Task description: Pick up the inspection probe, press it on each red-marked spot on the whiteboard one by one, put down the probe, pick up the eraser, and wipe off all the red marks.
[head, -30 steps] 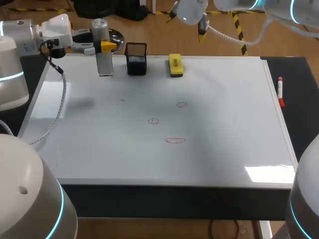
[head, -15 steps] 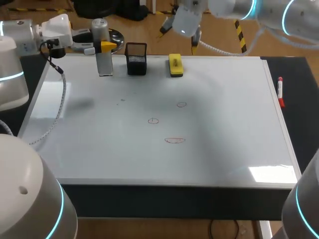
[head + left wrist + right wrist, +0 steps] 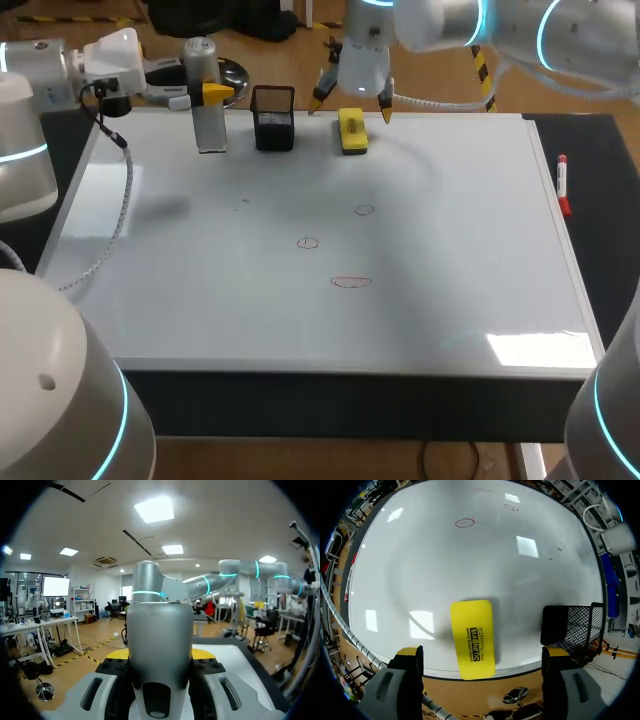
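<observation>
The silver inspection probe [image 3: 210, 125] stands upright over the whiteboard's [image 3: 450, 250] far left part, with my left gripper [image 3: 205, 95] shut on its upper half. In the left wrist view the probe [image 3: 159, 625] fills the space between the left gripper's [image 3: 160, 656] fingers. The yellow eraser [image 3: 351, 130] lies flat at the far edge, near the middle. My right gripper [image 3: 352, 106] hangs open just above it, one fingertip to each side. In the right wrist view the eraser [image 3: 472, 637] lies between the wide-apart fingers of that gripper [image 3: 482, 652]. Three red marks [image 3: 364, 210] [image 3: 308, 242] [image 3: 350, 282] sit mid-board.
A black mesh cup [image 3: 273, 118] stands between the probe and the eraser, close beside the right gripper's finger [image 3: 555, 655]. A red marker [image 3: 563, 184] lies on the dark table just off the whiteboard's right edge.
My right arm has swung in from behind the board and come down over the eraser, fingers open throughout. The left arm and the probe have not moved.
</observation>
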Tool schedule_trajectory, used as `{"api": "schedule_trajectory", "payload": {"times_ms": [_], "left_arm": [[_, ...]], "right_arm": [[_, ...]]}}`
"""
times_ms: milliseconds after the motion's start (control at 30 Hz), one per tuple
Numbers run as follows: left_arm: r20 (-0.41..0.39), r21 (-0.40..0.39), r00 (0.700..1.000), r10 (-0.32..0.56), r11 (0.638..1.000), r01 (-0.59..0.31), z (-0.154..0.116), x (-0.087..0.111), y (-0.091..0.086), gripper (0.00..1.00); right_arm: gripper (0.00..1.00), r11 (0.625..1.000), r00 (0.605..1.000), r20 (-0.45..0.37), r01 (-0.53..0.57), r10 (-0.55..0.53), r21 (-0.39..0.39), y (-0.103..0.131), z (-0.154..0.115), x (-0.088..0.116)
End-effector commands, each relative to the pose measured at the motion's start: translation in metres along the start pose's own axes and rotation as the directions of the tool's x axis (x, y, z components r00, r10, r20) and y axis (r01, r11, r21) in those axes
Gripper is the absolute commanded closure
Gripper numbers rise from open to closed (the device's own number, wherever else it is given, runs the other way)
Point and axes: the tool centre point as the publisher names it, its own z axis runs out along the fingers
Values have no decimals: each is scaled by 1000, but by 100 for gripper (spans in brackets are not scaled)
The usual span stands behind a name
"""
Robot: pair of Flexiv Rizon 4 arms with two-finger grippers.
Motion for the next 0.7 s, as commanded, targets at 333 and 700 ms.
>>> {"api": "schedule_trajectory", "payload": {"times_ms": [333, 700], "left_arm": [[4, 0, 1000, 2, 1000, -2, 0, 1, -1, 100], [4, 0, 1000, 2, 1000, -2, 0, 1, -1, 100]], "right_arm": [[0, 998, 999, -37, 25, -23, 53, 11, 21, 5], [0, 999, 998, -50, 46, -45, 26, 11, 31, 13]]}}
